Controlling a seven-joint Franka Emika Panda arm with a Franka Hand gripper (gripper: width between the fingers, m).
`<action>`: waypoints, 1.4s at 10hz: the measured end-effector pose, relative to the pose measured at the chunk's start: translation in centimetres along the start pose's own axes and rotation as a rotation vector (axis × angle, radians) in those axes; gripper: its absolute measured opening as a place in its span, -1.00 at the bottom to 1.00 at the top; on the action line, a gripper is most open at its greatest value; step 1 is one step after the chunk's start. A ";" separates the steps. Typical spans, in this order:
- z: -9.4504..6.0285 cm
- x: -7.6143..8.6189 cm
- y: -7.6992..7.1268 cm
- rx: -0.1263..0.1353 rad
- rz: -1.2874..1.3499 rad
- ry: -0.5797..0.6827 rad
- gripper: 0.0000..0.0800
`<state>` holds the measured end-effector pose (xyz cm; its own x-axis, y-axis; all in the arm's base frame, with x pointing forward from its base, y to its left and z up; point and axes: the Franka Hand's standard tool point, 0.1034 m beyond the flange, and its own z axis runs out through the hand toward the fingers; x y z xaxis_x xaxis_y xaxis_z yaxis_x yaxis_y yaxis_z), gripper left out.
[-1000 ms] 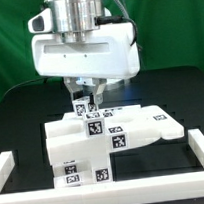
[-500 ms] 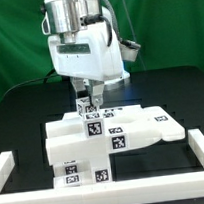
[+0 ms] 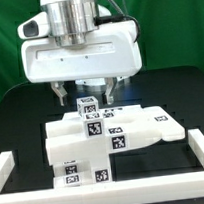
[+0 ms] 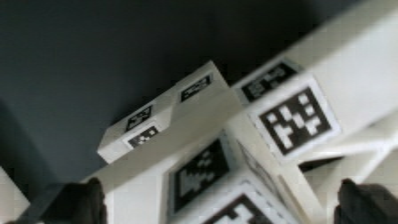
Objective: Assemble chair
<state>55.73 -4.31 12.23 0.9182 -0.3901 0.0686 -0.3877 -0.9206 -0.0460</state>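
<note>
**Desk:** One arm, one half-built chair — what does the frame show?

**Photographer:** A Franka arm's gripper hangs directly over the white tagged chair parts, which lie joined in a low block mid-surface, inside the white border rails. A small tagged block stands up from the assembly, right under the jaws. The jaws are spread, one finger to each side of that block, pinching nothing.

**Desk:** Touching it?

**Photographer:** No, going by the exterior view; the fingertips sit to either side of its top, with clear gaps. The wrist view shows tagged white faces close up and the two dark fingertips wide apart at the frame's edge, with nothing between them.

**Desk:** So the step in hand?

**Photographer:** My reading: working on that upright block, either about to grasp it or just clear of it. Done well, it means staying centred over the block, coming straight down, and closing evenly on its flat sides so it does not twist in its seat. A skewed approach could nudge the loosely joined panels.

**Desk:** And the setting?

**Photographer:** A dark, matte surface, a green backdrop behind, and black cabling trailing at the exterior view's left. No other loose parts are visible.
</note>
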 end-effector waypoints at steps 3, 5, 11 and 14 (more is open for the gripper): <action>0.0 0.1 0.2 -0.007 -0.171 0.000 0.62; 0.8 0.5 -0.4 -0.039 -0.407 0.040 0.62; 0.9 0.4 -0.3 -0.033 -0.072 0.039 -0.29; 0.9 0.4 -0.3 -0.028 0.144 0.042 -0.29</action>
<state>56.23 -4.20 11.36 0.8489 -0.5180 0.1050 -0.5179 -0.8549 -0.0302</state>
